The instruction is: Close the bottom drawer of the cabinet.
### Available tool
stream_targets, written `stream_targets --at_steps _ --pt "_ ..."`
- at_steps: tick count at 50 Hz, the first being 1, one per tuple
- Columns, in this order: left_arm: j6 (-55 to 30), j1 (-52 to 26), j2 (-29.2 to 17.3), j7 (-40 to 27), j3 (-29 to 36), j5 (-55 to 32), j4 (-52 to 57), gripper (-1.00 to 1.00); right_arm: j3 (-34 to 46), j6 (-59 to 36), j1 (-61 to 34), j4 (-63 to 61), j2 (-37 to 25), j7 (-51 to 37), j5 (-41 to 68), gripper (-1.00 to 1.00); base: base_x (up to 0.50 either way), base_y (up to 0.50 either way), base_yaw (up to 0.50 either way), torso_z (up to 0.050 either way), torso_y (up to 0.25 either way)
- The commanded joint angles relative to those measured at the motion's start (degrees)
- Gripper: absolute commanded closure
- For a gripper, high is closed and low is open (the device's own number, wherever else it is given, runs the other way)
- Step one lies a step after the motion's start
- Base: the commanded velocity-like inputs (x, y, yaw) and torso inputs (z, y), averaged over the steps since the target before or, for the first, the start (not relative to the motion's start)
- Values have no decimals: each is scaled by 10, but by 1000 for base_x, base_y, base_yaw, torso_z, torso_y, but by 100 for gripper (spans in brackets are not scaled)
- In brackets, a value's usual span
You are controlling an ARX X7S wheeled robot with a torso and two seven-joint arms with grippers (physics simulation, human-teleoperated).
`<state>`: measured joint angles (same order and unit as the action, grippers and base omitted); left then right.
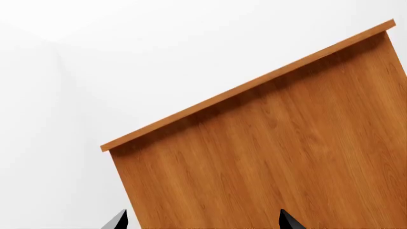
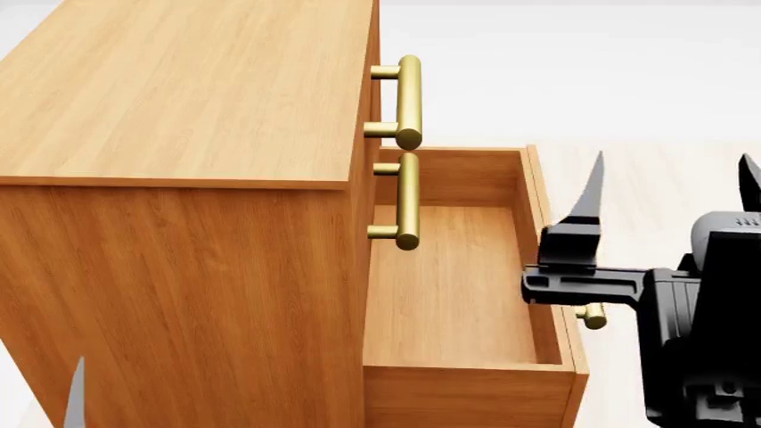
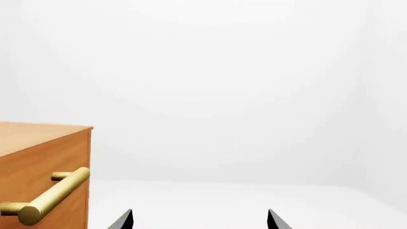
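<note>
The orange-brown cabinet (image 2: 178, 267) fills the left of the head view. Its bottom drawer (image 2: 452, 294) is pulled far out, with its bare inside showing. One end of that drawer's brass handle (image 2: 593, 316) pokes out under my right gripper (image 2: 668, 187). The gripper hovers open just beyond the drawer's front panel (image 2: 550, 232), holding nothing. In the right wrist view a brass handle (image 3: 51, 196) on a wood front sits beside the open right gripper (image 3: 200, 220). My left gripper (image 1: 202, 221) is open, facing the cabinet's plain side wall (image 1: 273, 152). Only one left fingertip (image 2: 75, 397) shows in the head view.
The two upper drawer fronts are shut, and their brass handles (image 2: 408, 98) (image 2: 408, 201) stick out above the open drawer. A pale floor (image 2: 666, 107) and white walls (image 3: 222, 86) lie beyond the cabinet.
</note>
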<state>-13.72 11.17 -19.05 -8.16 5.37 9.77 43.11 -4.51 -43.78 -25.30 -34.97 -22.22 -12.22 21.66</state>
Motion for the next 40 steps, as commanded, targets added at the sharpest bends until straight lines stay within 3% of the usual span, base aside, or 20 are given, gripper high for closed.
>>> stream_targets --at_steps 1,22,31,40 --pt "1 3 -2 -3 0 0 0 -100 -33 27 -37 81 -40 35 0 -100 0 0 0 0 0" --pt "2 3 -4 -7 9 4 -5 -100 -95 166 50 269 -55 83 -26 -100 0 0 0 0 0" --pt "-1 1 -5 -7 12 5 -3 -100 -99 243 90 329 -41 119 -28 -100 0 0 0 0 0" --pt "-5 0 -7 -7 17 9 -1 -100 -98 341 101 464 -10 145 -40 -100 0 0 0 0 0"
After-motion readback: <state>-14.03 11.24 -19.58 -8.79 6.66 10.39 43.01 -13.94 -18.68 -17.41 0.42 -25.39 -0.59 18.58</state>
